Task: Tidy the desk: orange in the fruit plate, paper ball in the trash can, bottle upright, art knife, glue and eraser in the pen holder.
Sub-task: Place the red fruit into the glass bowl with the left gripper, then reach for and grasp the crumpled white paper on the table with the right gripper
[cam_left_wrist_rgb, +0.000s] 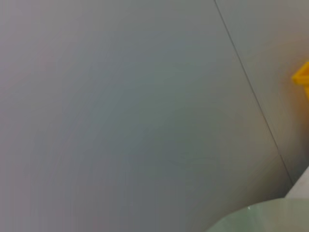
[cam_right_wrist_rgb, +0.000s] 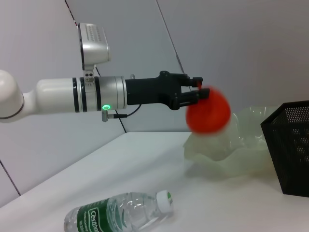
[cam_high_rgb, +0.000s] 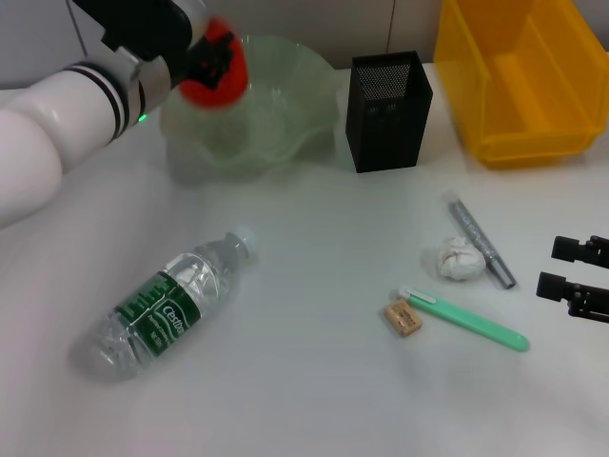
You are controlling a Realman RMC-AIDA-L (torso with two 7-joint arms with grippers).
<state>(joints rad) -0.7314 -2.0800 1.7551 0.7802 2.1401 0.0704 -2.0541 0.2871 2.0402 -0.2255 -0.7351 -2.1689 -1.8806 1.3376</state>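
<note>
My left gripper [cam_high_rgb: 217,59] hangs over the near-left rim of the pale green fruit plate [cam_high_rgb: 285,105]. The orange [cam_high_rgb: 207,76] is right at its fingertips. In the right wrist view the orange [cam_right_wrist_rgb: 207,111] is smeared just below the sharp left gripper [cam_right_wrist_rgb: 197,90], so it seems loose and dropping toward the fruit plate [cam_right_wrist_rgb: 227,150]. The bottle [cam_high_rgb: 166,309] lies on its side on the desk [cam_high_rgb: 314,381]. To the right lie the paper ball [cam_high_rgb: 455,257], eraser [cam_high_rgb: 402,318], green art knife [cam_high_rgb: 466,319] and grey glue stick [cam_high_rgb: 481,240]. My right gripper [cam_high_rgb: 576,276] rests open at the right edge.
The black mesh pen holder [cam_high_rgb: 388,114] stands just right of the fruit plate. The yellow trash can [cam_high_rgb: 519,76] is at the back right. The left wrist view shows mostly wall, a bit of plate rim [cam_left_wrist_rgb: 270,217] and a trash can corner [cam_left_wrist_rgb: 301,77].
</note>
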